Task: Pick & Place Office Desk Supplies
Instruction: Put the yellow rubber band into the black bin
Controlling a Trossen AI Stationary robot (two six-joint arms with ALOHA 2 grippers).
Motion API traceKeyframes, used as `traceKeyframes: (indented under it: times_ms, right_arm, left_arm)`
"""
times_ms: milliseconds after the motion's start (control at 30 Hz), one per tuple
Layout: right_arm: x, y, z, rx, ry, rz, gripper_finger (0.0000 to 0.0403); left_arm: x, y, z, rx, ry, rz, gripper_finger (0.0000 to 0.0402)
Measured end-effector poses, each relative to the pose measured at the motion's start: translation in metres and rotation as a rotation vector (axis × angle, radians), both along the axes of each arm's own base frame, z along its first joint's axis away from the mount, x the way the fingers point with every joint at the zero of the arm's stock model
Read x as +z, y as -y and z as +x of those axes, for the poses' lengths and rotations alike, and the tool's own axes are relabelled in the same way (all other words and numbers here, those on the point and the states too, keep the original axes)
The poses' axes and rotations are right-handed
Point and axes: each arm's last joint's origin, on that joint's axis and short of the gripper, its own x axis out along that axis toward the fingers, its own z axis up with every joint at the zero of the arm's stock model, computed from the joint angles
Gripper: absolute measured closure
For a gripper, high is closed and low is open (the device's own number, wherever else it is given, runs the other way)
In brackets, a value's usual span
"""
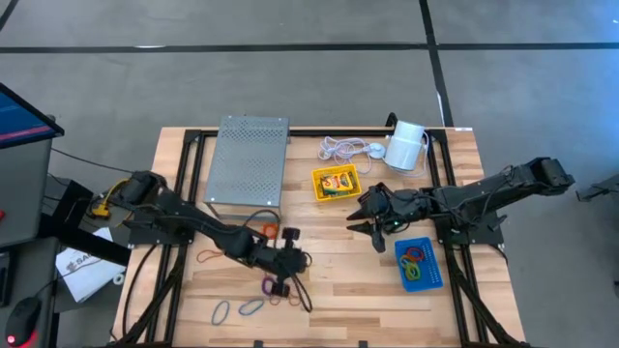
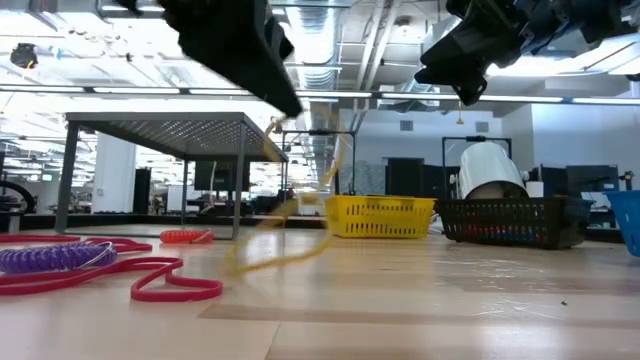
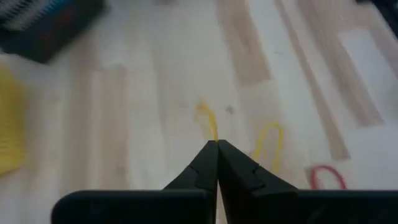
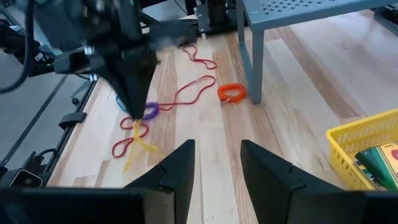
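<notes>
My left gripper [image 1: 285, 282] hangs over the near middle of the table, shut on a thin yellow rubber band [image 4: 139, 144] that trails below it. More bands lie under and around it: purple [image 4: 150, 111], red [image 4: 186, 93], orange [image 4: 231, 92]. My right gripper [image 4: 217, 158] stands open in the air right of centre with nothing between its fingers. A yellow tray [image 1: 335, 184] holds a crayon box. Several bands lie in the blue tray [image 1: 420, 264]. A black mesh tray [image 2: 510, 222] shows in the low view. My left gripper pinches the yellow band's upper end [image 3: 212, 129] between its two fingertips [image 3: 205, 160]. The fingers come from above, slanting down. The band hangs slack below them [image 2: 262, 225]; whether its lower end still touches the table I cannot tell.
A grey perforated stand [image 1: 250, 159] on legs occupies the far left. A white cylinder [image 1: 406, 145] and a coiled white cord [image 1: 343, 148] lie at the far edge. Loose bands [image 1: 237, 309] lie near the front edge. Bare wood lies between the two grippers.
</notes>
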Motion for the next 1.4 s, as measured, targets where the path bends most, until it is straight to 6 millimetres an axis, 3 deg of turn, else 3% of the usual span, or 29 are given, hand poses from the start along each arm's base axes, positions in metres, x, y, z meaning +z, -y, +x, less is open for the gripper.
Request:
traceKeyframes:
  times_ms: [200,467,700,867,1400]
  right_arm:
    - [0.006,-0.001,0.002,-0.001,0.063,0.021,0.0275]
    - [0.014,-0.010,0.003,0.042,0.156,-0.001,0.0263]
    - [0.015,-0.010,0.008,0.045,0.197,-0.050,0.0203]
    - [0.005,-0.012,0.023,0.024,0.225,-0.012,0.0168]
    - [-0.002,-0.014,0.060,0.013,0.189,-0.068,0.0195]
  left_arm:
    - [0.035,-0.012,-0.007,0.129,0.147,-0.010,0.0401]
    - [0.059,-0.025,-0.010,0.151,0.246,-0.025,0.0401]
    - [0.066,-0.038,-0.009,0.176,0.270,-0.017,0.0401]
    - [0.069,-0.043,-0.005,0.175,0.307,-0.003,0.0401]
    - [0.072,-0.046,-0.002,0.154,0.333,0.027,0.0401]
